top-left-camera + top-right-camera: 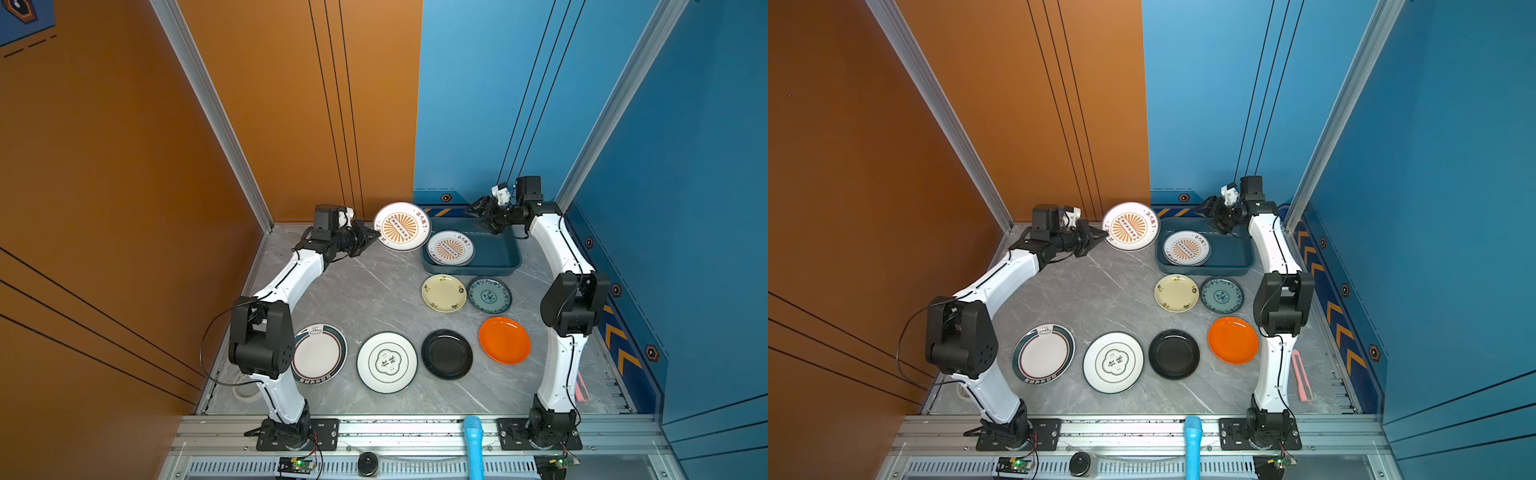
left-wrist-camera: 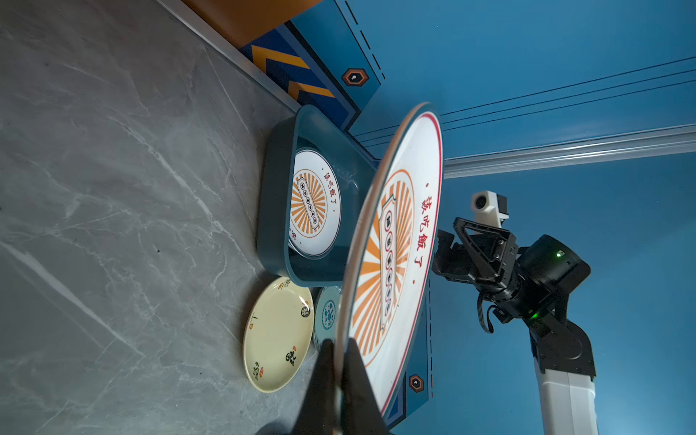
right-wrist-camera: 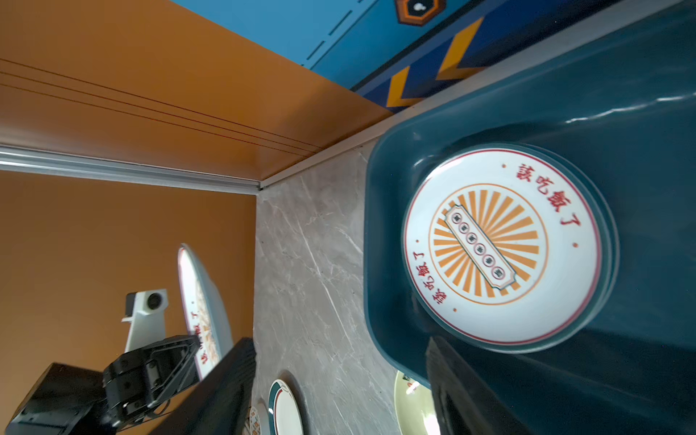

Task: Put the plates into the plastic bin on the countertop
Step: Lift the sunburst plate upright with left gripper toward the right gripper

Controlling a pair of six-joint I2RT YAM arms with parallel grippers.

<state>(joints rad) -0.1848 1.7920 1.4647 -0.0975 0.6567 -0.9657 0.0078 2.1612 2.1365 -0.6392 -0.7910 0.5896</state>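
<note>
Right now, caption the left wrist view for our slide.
Left end effector grips a sunburst plate by its rim near the bin holding its twin.

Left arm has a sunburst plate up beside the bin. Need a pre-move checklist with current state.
1. Grip: left hand is shut on the rim of the held sunburst plate: ok.
2. Clearance: the held plate is raised and tilted, left of the plastic bin, off the countertop: ok.
3. Room: the binned sunburst plate lies at the bin's left end and the right part is bare: ok.
4. Path: right hand is open above the bin's far right corner: not ok for a drop there.
5. Stack depth under the binned plate: at least one more plate.
</note>
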